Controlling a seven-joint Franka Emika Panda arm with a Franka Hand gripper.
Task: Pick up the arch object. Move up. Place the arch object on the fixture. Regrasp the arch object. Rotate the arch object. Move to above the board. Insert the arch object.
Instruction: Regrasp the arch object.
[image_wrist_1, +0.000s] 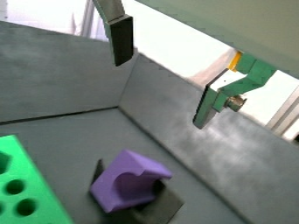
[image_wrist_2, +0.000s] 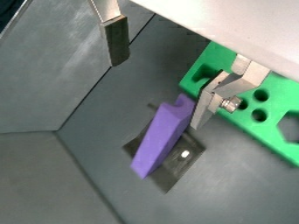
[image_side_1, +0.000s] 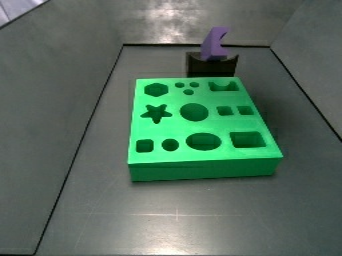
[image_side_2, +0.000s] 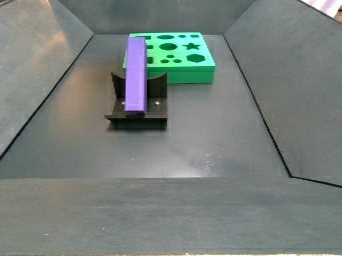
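The arch object (image_side_2: 135, 73) rests on the fixture (image_side_2: 138, 112), just beside the board (image_side_1: 201, 130). The tool (image_wrist_2: 162, 74) hangs above the fixture, fingers spread wide and holding nothing.

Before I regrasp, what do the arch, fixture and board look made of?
Arch: matte violet, likely plastic; even colour, no glare. Fixture: black, dull, plastic or coated metal, can't tell. Board: bright green, probably plastic; uniform colour, crisp cutouts. Gripper, open above the arch: silver metal-looking fingers with dark pads.
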